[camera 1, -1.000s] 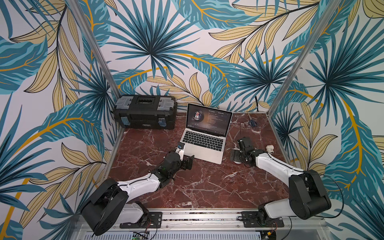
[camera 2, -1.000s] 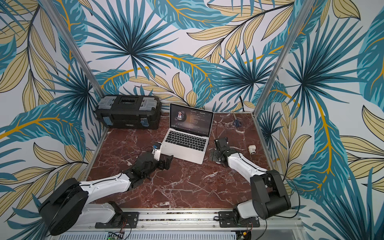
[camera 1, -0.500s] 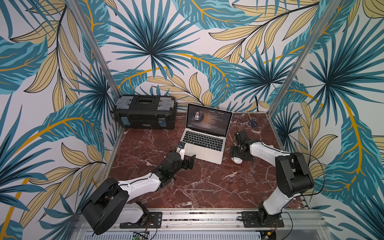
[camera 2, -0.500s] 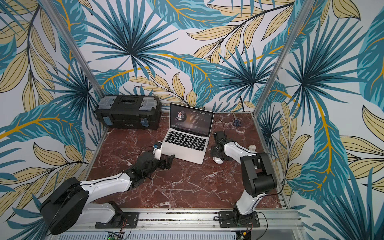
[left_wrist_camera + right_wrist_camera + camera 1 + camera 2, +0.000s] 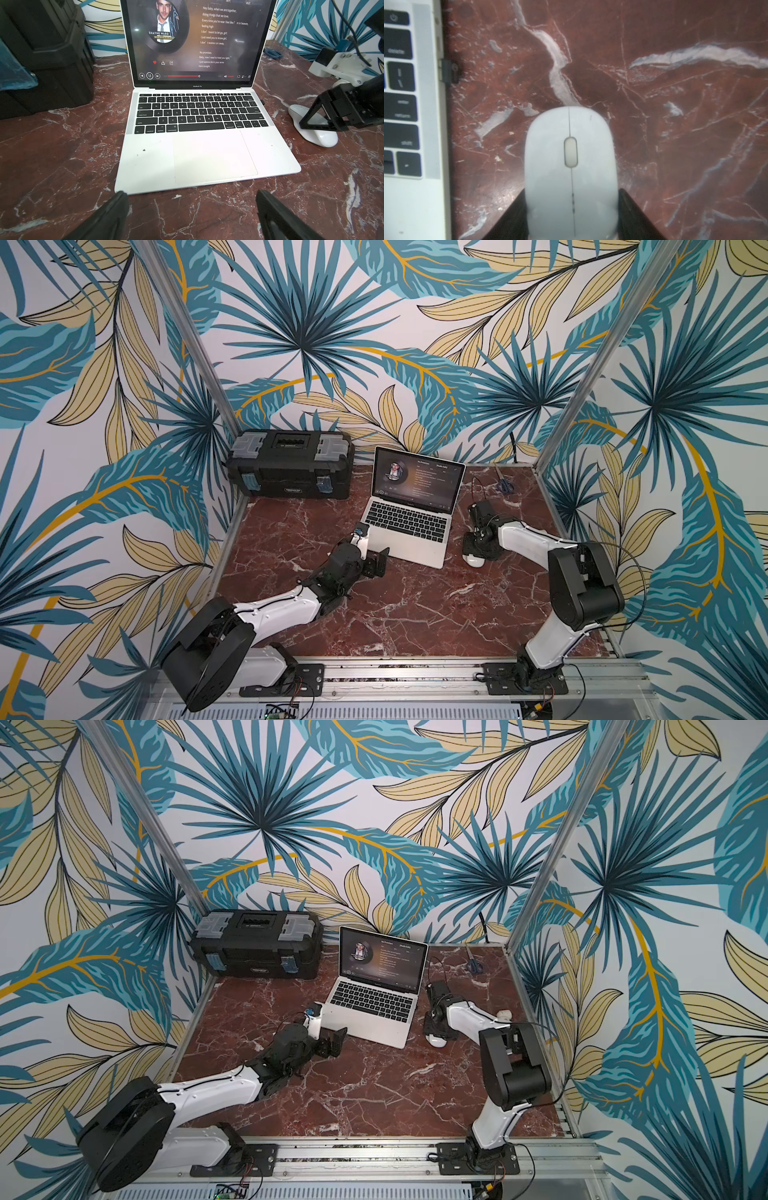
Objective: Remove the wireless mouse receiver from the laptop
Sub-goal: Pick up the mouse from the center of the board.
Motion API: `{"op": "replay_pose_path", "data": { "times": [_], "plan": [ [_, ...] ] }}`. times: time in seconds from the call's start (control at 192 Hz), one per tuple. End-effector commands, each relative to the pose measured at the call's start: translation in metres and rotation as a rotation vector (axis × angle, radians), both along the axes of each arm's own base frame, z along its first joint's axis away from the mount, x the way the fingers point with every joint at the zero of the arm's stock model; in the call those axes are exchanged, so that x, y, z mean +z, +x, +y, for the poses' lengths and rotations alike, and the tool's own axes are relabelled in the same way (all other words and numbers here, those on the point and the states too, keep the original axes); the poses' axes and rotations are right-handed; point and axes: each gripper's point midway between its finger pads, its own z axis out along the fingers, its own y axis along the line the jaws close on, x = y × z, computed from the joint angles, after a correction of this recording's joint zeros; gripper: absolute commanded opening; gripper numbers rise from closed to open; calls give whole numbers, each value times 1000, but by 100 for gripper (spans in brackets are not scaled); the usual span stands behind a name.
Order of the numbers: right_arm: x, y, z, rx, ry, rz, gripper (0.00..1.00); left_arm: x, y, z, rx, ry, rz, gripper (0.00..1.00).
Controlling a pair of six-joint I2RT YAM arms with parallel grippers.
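The wireless mouse receiver [image 5: 450, 70] is a small dark stub seated in the side edge of the laptop [image 5: 415, 199], level with the backslash key. From the right gripper [image 5: 572, 189] it lies ahead of the fingertips and off to the laptop side, well apart from them, with bare marble between. From the left gripper [image 5: 191, 194] the receiver [image 5: 262, 102] shows only as a tiny dark tab on the far side edge of the laptop [image 5: 207, 153], beyond the keyboard.

The laptop stands open on the table [image 5: 415, 614], its screen lit with a round album picture and lines of lyrics. Its front edge sits just ahead of the left gripper's fingers [image 5: 116, 209], nearly touching one of them. That gripper is spread wide and holds nothing.

The right gripper is clamped on a white mouse [image 5: 571, 172], one black finger [image 5: 517, 209] against each flank with no gap visible; the mouse lies flat on the marble just beside the laptop in both top views [image 5: 473, 559] [image 5: 436, 1040].

A black toolbox [image 5: 291, 464] stands far ahead of the left gripper, beside the laptop's screen. A pair of blue-handled scissors [image 5: 503, 485] lies beyond the right gripper near the back wall.
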Motion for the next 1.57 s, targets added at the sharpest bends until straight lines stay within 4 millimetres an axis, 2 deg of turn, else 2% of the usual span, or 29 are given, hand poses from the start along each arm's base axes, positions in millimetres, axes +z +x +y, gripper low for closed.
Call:
{"op": "replay_pose_path", "data": {
  "times": [0.0,0.037,0.099,0.136,0.214,0.297,0.37,0.475,0.6,0.73,0.924,1.09,1.231,1.346,1.508,1.56],
  "plan": [
    [21,-5,5,63,21,-19,41,40,5,2,6,5,-99,100],
    [37,-5,11,96,52,-53,40,48,4,4,-8,6,-128,100],
    [71,-7,36,191,179,-123,40,61,-4,-2,-116,-9,-189,100],
    [90,-12,57,257,297,-157,40,66,-11,-8,-212,-20,-224,100],
    [145,-33,114,440,642,-225,42,76,-31,-16,-400,-24,-318,100],
    [193,-57,156,561,982,-220,42,87,-62,-23,-557,-24,-495,100],
    [219,-74,181,658,1145,-207,42,102,-78,-23,-604,-44,-605,100],
    [235,-100,207,801,1218,-168,43,111,-89,-31,-696,-49,-605,100],
    [241,-131,233,956,1292,-74,44,118,-99,-39,-778,-73,-603,100],
    [231,-151,239,1034,1298,19,44,126,-106,-39,-805,-91,-626,100],
    [227,-167,248,1114,1358,73,44,127,-107,-40,-812,-89,-633,100],
    [211,-171,258,1120,1370,142,44,135,-107,-43,-827,-103,-651,100],
    [206,-171,266,1130,1367,167,44,138,-106,-47,-849,-103,-658,100],
    [204,-166,268,1122,1354,167,44,143,-110,-54,-906,-141,-651,91],
    [214,-161,270,1147,1319,109,44,132,-111,-60,-945,-153,-592,64],
    [214,-158,271,1139,1318,111,44,133,-111,-59,-934,-165,-599,61]
  ]
}}
